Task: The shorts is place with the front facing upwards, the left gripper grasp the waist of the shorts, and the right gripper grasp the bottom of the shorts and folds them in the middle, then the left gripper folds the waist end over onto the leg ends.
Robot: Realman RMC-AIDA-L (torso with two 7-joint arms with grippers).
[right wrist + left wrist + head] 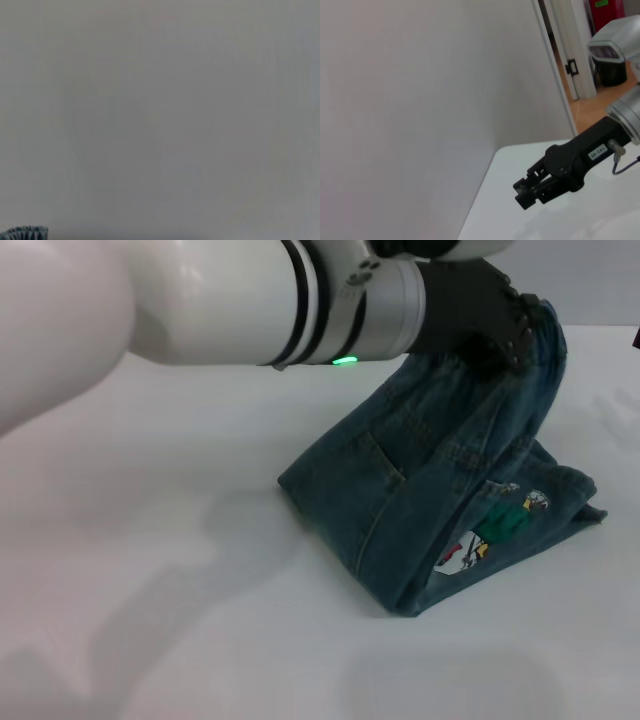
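The left gripper (pixel 512 332), jaws clenched on the waist (pixel 540 340), holds the shorts (pixel 440 500) lifted over the white surface (pixel 180 620). The hems rest folded below. The right gripper (pixel 527 192) hovers apart, jaws part open and empty.

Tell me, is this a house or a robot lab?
Probably a robot lab or test room: a bare white table, a plain wall, and only denim shorts held up by the left gripper.

Looks like a lab or test room: bare white tabletop (pixel 150 570), plain white wall (pixel 420 100), white door frame (pixel 570 45), wooden floor (pixel 605 100) beyond.
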